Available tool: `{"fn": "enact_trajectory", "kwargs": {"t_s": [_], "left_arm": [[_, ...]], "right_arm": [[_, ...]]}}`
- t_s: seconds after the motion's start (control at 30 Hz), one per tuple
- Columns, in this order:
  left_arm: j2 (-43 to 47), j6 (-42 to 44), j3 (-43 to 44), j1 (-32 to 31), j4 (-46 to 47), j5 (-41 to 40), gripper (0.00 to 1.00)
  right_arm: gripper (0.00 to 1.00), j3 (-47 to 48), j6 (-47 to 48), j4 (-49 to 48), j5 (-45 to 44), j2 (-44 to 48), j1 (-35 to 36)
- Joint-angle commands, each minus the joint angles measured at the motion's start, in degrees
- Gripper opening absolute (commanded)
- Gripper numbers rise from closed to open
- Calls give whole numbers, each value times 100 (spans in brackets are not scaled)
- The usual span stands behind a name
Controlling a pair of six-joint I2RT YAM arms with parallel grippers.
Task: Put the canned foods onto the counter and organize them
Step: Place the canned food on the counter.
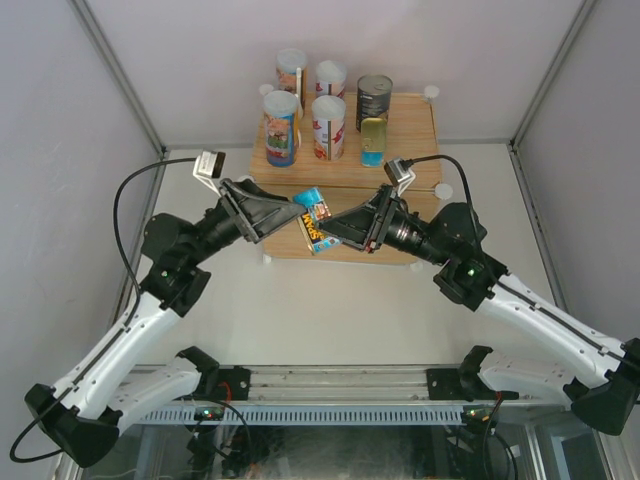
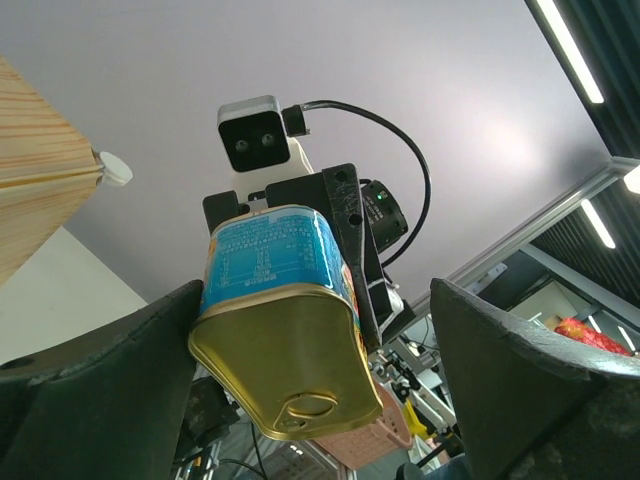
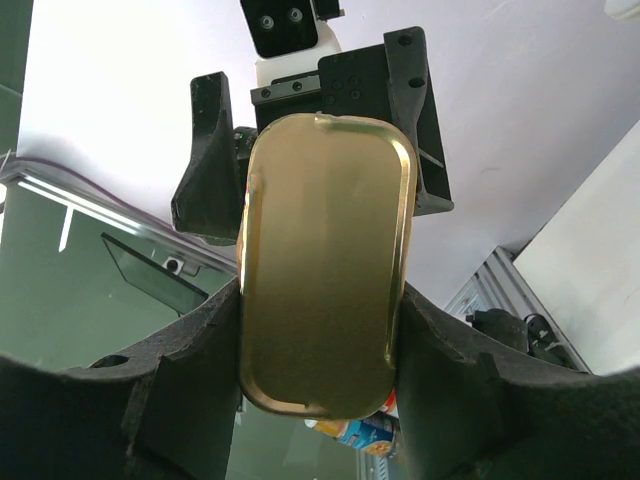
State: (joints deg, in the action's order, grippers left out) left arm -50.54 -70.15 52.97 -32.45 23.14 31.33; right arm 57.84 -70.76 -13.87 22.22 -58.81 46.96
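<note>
A flat gold tin with a blue label (image 1: 313,218) hangs in the air in front of the wood-grain counter (image 1: 405,135). My right gripper (image 1: 337,228) is shut on it; in the right wrist view (image 3: 320,300) both fingers press the sides of the tin's gold face (image 3: 325,270). My left gripper (image 1: 290,215) is open around the same tin (image 2: 280,340); its left finger (image 2: 120,370) is at the tin's side and its right finger (image 2: 520,380) stands well apart. On the counter stand tall white-lidded cans (image 1: 281,125), a dark can (image 1: 374,97) and another flat tin (image 1: 373,140).
White enclosure walls with metal corner posts (image 1: 120,75) surround the white tabletop (image 1: 330,310). Black cables (image 1: 125,195) loop from both wrists. The counter's white round connectors (image 1: 431,92) stick out at its corners. A pink basket (image 2: 375,440) shows behind the tin.
</note>
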Motion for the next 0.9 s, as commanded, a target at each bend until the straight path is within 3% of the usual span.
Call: {"fn": "enact_trajectory", "kwargs": {"t_s": [0.0,0.2,0.43,0.7,0.77,0.87], "left_arm": [[-40,-58,345,-76,270,90,94],[-79,-47,337,-115,265,91,87],[-134,-67,337,-134,299,95,65],[-239,-157,337,-187,419,92,49],[-258,-178,341,-199,453,100,39],[-316,-231,347,-226,526,117,13]], "right_arm": [[0,363,-69,-662,41,36,-29],[0,368,-69,-679,59,3,-52],[0,368,-61,-653,76,10,-89],[0,368,-30,-550,116,18,-112],[0,367,-6,-511,132,18,-124],[0,368,48,-436,172,14,-133]]}}
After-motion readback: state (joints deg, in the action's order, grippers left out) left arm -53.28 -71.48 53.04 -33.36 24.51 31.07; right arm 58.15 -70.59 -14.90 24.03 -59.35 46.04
